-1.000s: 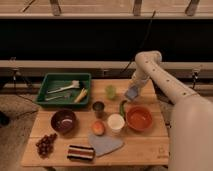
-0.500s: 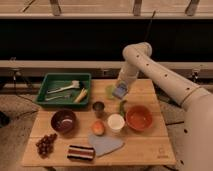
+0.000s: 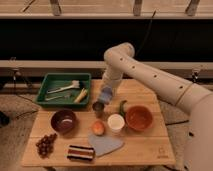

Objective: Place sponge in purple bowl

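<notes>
My gripper (image 3: 106, 94) hangs over the middle of the wooden table (image 3: 150, 145), shut on the small light-blue sponge (image 3: 106, 93), which it holds in the air just above a small dark cup (image 3: 98, 107). The dark purple bowl (image 3: 63, 121) sits on the table's left side, below and to the left of the gripper, apart from it. The white arm reaches in from the right.
A green tray (image 3: 64, 90) with utensils stands at the back left. An orange-red bowl (image 3: 139, 118), a white cup (image 3: 116, 122), an orange fruit (image 3: 98, 128), a green pepper (image 3: 121, 106), grapes (image 3: 46, 144), a striped block (image 3: 81, 153) and a grey-blue cloth (image 3: 105, 145) lie around.
The arm has swung steadily left across the table, carrying the sponge from near the orange-red bowl to above the small dark cup.
</notes>
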`<state>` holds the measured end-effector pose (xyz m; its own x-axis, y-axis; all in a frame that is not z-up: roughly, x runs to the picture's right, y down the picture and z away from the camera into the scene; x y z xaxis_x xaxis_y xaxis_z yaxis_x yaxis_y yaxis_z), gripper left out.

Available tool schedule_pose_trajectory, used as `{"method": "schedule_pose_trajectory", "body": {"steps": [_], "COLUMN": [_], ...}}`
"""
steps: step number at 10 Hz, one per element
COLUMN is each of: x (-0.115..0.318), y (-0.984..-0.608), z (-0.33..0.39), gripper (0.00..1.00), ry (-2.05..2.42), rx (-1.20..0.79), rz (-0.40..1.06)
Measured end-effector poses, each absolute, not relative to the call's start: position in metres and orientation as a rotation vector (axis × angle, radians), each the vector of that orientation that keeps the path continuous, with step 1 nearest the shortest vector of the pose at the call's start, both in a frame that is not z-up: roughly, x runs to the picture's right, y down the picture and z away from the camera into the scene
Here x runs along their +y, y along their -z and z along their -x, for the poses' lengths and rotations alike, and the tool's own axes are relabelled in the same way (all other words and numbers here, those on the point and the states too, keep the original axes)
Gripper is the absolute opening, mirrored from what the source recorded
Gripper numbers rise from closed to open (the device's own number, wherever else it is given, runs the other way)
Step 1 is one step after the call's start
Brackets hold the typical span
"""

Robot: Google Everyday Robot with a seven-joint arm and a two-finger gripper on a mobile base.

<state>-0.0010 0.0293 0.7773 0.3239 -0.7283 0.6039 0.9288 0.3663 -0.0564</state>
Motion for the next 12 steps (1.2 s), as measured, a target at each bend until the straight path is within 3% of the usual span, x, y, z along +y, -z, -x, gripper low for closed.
{"method": "schedule_pose_trajectory", "body": {"steps": [12], "x": [0.102], "y": [-0.747], "z": [0.127], "gripper": [0.00], "ry": [1.379], "rx": [-0.645], "rz": [0.362]}}
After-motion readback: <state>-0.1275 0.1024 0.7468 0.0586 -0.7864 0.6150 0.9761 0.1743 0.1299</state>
